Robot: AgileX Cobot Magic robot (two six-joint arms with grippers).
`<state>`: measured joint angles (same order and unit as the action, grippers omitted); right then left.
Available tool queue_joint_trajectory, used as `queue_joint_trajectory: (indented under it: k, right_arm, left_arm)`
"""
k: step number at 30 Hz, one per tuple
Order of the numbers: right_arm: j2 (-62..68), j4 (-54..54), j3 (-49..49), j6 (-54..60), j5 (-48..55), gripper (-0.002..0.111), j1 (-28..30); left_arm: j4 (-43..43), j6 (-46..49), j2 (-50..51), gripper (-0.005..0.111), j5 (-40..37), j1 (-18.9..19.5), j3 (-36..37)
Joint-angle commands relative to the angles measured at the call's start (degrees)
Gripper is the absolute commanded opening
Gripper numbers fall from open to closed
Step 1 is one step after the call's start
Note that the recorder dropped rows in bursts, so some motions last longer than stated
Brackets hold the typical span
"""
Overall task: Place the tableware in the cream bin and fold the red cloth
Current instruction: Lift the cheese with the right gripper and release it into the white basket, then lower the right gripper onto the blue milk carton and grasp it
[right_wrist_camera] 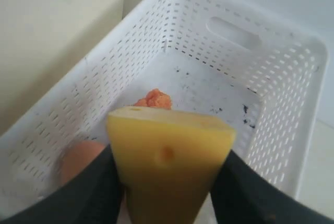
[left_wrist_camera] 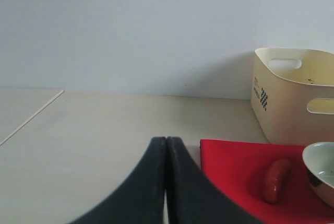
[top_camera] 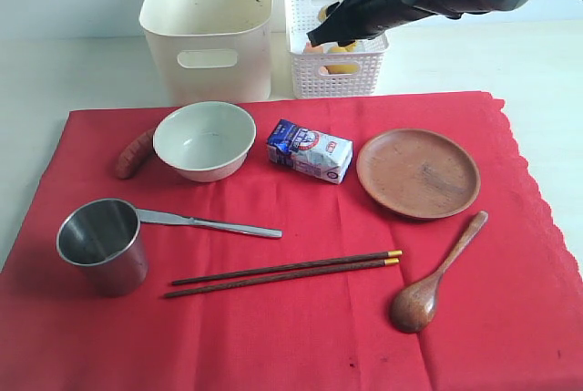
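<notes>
Right gripper (right_wrist_camera: 169,187): jaws clamped on a yellow cheese wedge (right_wrist_camera: 172,130), hanging over the white perforated basket (top_camera: 314,77). Basket floor shows a tan rounded item (right_wrist_camera: 78,161) and a small orange crumbly bit (right_wrist_camera: 154,98). Left gripper (left_wrist_camera: 166,182): jaws pressed together, nothing between them, above bare table (left_wrist_camera: 94,140) just off the cloth's 9 o'clock edge. Exterior view as dial, centred on the red cloth (top_camera: 301,336): the cloth lies flat and unfolded on the table, scalloped edge at 3. Cream bin (top_camera: 228,72) stands off the cloth at 11, upright, and I see nothing in it; the basket is just beside it at 12–1. All tableware is on the cloth: cream bowl (top_camera: 204,140) at 11, steel cup (top_camera: 102,245) upright at 9, steel knife (top_camera: 209,222) running from behind the cup toward centre, dark chopsticks (top_camera: 282,272) side by side just below centre with yellow tips toward 3, wooden plate (top_camera: 417,173) at 2, wooden spoon (top_camera: 437,272) at 3–4 with its bowl end toward 6. Sausage (top_camera: 133,154) is at 10, close beside the bowl; milk carton (top_camera: 310,150) lies on its side at 12, between bowl and plate.
</notes>
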<state>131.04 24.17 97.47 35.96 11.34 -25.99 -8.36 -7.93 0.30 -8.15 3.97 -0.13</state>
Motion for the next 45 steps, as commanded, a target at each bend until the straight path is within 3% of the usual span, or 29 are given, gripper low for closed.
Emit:
queue_joint_trajectory:
  k: [1, 5, 8, 12, 19, 22, 24, 32, 36, 40, 45]
  right_arm:
    - [-0.32, -0.17, 0.81, -0.17, -1.43, 0.0, -0.02]
    - [-0.32, -0.17, 0.81, -0.28, -1.72, 0.0, -0.02]
    - [-0.32, -0.17, 0.81, -2.92, -2.55, 0.008, -0.02]
    - [-0.32, -0.17, 0.81, -3.37, -3.1, 0.026, -0.02]
    - [-0.32, -0.17, 0.81, -3.0, -3.25, 0.075, -0.02]
    - [-0.62, -0.17, 0.81, -3.0, -2.14, 0.09, -0.02]
    - [-1.68, -0.17, 0.81, -3.0, -1.55, 0.094, -0.02]
    - [-9.79, -0.64, 0.92, -3.09, 6.37, 0.089, -0.02]
    - [-14.99, -1.72, 0.92, -2.98, 13.55, 0.081, -0.02]
    - [-18.79, -7.02, 0.92, -2.98, 21.41, 0.063, -0.02]
    - [-21.78, -8.34, 0.64, -2.98, 28.25, 0.031, -0.02]
  left_arm:
    - [-0.36, 0.21, -0.3, 0.0, 0.11, 0.07, 0.13]
    - [-0.36, 0.21, -0.3, 0.0, 0.11, 0.07, 0.13]
    - [-0.36, 0.21, -0.3, 0.0, 0.11, 0.07, 0.13]
    - [-0.36, 0.21, -0.3, 0.0, 0.11, 0.07, 0.13]
    - [-0.36, 0.21, -0.3, 0.0, 0.11, 0.07, 0.13]
    - [-0.36, 0.21, -0.3, 0.0, 0.11, 0.07, 0.13]
    - [-0.36, 0.21, -0.3, 0.0, 0.11, 0.07, 0.13]
    - [-0.36, 0.21, -0.3, 0.0, 0.11, 0.07, 0.13]
    - [-0.36, 0.21, -0.3, 0.0, 0.11, 0.07, 0.13]
    - [-0.36, 0.21, -0.3, 0.0, 0.11, 0.07, 0.13]
    - [-0.36, 0.21, -0.3, 0.0, 0.11, 0.07, 0.13]
